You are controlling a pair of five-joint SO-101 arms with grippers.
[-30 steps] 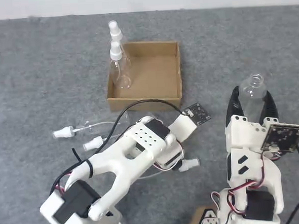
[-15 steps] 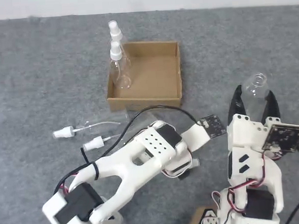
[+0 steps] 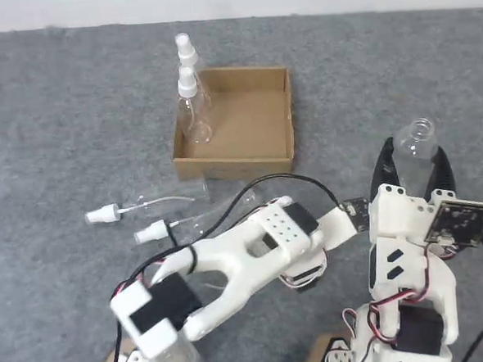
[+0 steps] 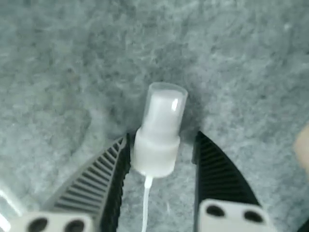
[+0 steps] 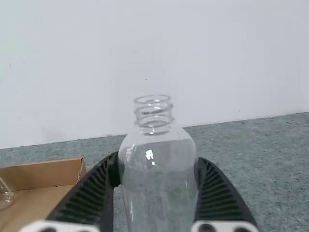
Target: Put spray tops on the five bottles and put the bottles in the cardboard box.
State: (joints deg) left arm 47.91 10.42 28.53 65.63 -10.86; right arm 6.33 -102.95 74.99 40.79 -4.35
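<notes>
Grey tabletop (image 3: 57,118): left fingers (image 4: 113,169) have swung across and now straddle, open, a loose spray top (image 4: 161,116); right fingers (image 5: 96,188) clamp the uncapped bottle (image 5: 155,145). Pickup for capping appears next.

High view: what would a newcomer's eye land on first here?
The right claw grips an uncapped bottle upright at the near right. Beside it, the left claw straddles a loose spray top on the carpet. Two capped bottles stand in the far left corner of the cardboard box.
</notes>
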